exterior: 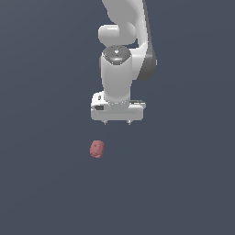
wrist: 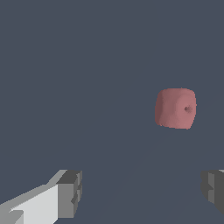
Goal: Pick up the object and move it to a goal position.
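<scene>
The hand (exterior: 117, 122) is seen in the exterior view hanging from the white Panda arm (exterior: 120, 73), its fingers spread wide with nothing held between them. In the wrist view the two grey fingertips (wrist: 70, 194) stand far apart at the frame's edge, and the gap between them is bare.

The object (exterior: 97, 149), a dull reddish-pink rounded lump, rests on the dark grey desk (exterior: 183, 193). In the exterior view it lies at about 7 o'clock from the hand, apart from it and untouched. In the wrist view the object (wrist: 176, 108) is seen ahead of the fingertips and off toward one of them, not centred in the gap. A small dimple is visible on its upper face. No goal marker is visible in either view.

Risks judged from this position:

- Misalignment. If the hand were lowered straight down, the lump would probably be missed, or struck by one fingertip and pushed aside. Lateral correction is judged necessary first.
- Rolling or slipping. The lump's edges are rounded, so an off-centre closure might squeeze it out sideways.
- Height. The clearance between fingertips and desk cannot be read reliably; an overdeep descent would drive the fingertips into the desk.
- Grasp axis. The lump's orientation to the fingers cannot be told exactly.
</scene>
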Controlling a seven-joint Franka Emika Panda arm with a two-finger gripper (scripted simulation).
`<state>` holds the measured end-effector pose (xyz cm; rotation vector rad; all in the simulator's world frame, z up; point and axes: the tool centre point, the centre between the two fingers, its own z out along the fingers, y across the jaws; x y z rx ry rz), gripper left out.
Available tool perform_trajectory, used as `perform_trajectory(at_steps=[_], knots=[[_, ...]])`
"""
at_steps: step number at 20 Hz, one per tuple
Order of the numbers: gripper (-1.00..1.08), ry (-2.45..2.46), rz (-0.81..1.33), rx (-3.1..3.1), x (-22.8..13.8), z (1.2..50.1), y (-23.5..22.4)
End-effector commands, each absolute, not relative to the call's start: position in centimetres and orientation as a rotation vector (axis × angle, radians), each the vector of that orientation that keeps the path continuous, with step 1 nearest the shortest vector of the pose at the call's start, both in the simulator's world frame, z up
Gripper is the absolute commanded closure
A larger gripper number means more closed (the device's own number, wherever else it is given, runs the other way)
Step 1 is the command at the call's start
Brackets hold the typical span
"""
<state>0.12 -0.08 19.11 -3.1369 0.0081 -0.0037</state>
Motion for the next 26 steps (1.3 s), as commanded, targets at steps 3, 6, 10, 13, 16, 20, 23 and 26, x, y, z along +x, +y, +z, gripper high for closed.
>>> perform_trajectory(at_steps=[3, 6, 10, 13, 16, 20, 23, 26], knots=[[-0.92, 0.03, -0.002, -3.137, 0.9, 18.1, -1.2], [-0.92, 0.051, -0.002, -3.136, 1.7, 17.0, -2.5], [-0.92, 0.09, -0.002, -3.136, 3.0, 15.0, -4.8], [-0.92, 0.12, -0.001, -3.136, 4.0, 13.3, -6.6], [-0.92, 0.144, -0.001, -3.136, 4.6, 11.9, -8.1], [-0.92, 0.166, 0.0, -3.136, 5.1, 10.6, -9.6], [-0.92, 0.175, 0.0, -3.137, 5.3, 10.0, -10.2], [-0.92, 0.178, 0.0, -3.137, 5.3, 9.8, -10.4]])
